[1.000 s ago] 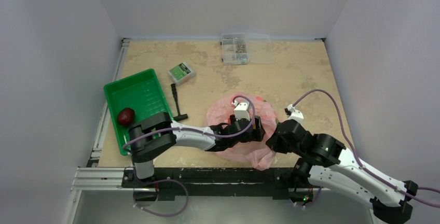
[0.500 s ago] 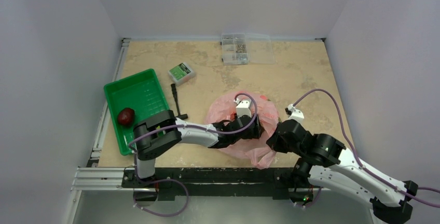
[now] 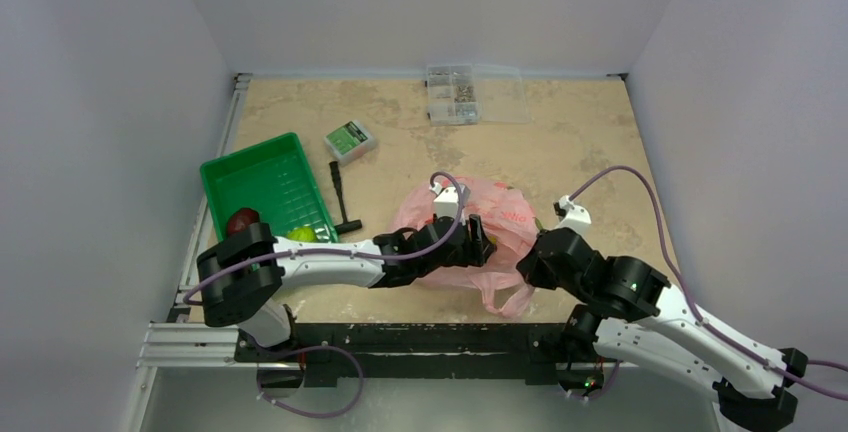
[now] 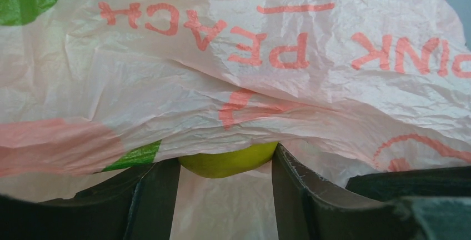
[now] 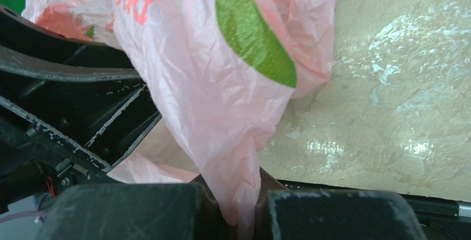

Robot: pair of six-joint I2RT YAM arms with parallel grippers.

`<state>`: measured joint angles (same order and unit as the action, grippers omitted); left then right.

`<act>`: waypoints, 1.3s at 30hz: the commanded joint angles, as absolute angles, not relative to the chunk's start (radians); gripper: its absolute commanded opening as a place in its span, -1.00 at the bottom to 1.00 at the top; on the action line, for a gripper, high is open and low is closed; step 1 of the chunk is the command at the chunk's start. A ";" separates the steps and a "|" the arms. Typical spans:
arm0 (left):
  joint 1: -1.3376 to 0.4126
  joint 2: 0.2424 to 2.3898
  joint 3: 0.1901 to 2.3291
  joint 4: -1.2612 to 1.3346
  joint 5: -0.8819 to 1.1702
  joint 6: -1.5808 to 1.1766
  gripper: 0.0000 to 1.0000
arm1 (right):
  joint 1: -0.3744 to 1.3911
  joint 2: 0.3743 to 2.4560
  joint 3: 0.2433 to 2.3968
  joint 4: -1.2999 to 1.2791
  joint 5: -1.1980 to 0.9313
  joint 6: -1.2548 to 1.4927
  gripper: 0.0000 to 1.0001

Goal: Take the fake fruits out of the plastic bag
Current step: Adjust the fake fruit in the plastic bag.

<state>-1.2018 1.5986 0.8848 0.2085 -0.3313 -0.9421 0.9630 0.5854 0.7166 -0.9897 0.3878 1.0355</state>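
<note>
The pink plastic bag (image 3: 505,214) lies crumpled at the table's near middle. My left gripper (image 3: 483,242) reaches into it from the left. In the left wrist view the bag (image 4: 277,84) drapes over a yellow-green fruit (image 4: 228,159), which sits between my left gripper's (image 4: 226,169) fingertips and touches both. My right gripper (image 3: 527,260) is shut on a pinched fold of the bag (image 5: 222,84) and holds it up at the right; that gripper also shows in the right wrist view (image 5: 241,209). A dark red fruit (image 3: 240,220) and a lime green fruit (image 3: 303,235) lie in the green tray (image 3: 262,177).
A black T-shaped tool (image 3: 342,202) lies just right of the tray. A small green-labelled box (image 3: 349,139) sits behind it. A clear parts box (image 3: 452,92) stands at the table's far edge. The two arms are close together at the bag.
My left arm's shoulder has swung left and its wrist has drawn back a little to the left, which uncovers the lime green fruit in the tray. The bag has shifted slightly. The right gripper keeps its hold.
</note>
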 commanded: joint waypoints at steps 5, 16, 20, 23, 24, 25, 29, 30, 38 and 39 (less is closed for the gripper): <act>-1.192 1.526 0.876 0.082 -0.368 -0.976 -0.53 | 0.966 0.584 0.761 -1.001 0.432 1.011 -1.00; -1.200 1.649 0.854 0.016 -0.417 -1.037 0.12 | 0.966 0.590 0.687 -0.947 0.303 1.000 -1.00; -1.189 1.628 0.848 0.090 -0.398 -1.019 0.57 | 0.966 0.603 0.651 -0.921 0.277 0.981 -1.00; -1.179 1.618 0.870 0.078 -0.384 -1.017 0.89 | 0.966 0.613 0.652 -0.909 0.265 0.971 -1.00; -1.178 1.615 0.873 0.074 -0.383 -1.017 0.95 | 0.966 0.614 0.653 -0.908 0.265 0.967 -1.00; -1.178 1.611 0.872 0.074 -0.381 -1.018 0.99 | 0.966 0.612 0.655 -0.909 0.270 0.963 -1.00; -1.176 1.588 0.854 0.086 -0.380 -1.031 1.00 | 0.966 0.606 0.657 -0.913 0.291 0.951 -1.00; -1.174 1.583 0.853 0.086 -0.381 -1.028 1.00 | 0.966 0.606 0.658 -0.914 0.293 0.951 -1.00; -1.148 1.549 0.860 0.043 -0.418 -1.024 0.88 | 0.966 0.608 0.647 -0.902 0.290 0.950 -1.00; -1.144 1.558 0.869 0.032 -0.415 -1.022 0.85 | 0.966 0.608 0.647 -0.902 0.291 0.948 -1.00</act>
<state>-1.1633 1.5772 0.8501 0.0410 -0.3885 -1.0145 0.9630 0.6128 0.6487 -0.9268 0.2745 0.9634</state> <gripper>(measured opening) 0.950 0.004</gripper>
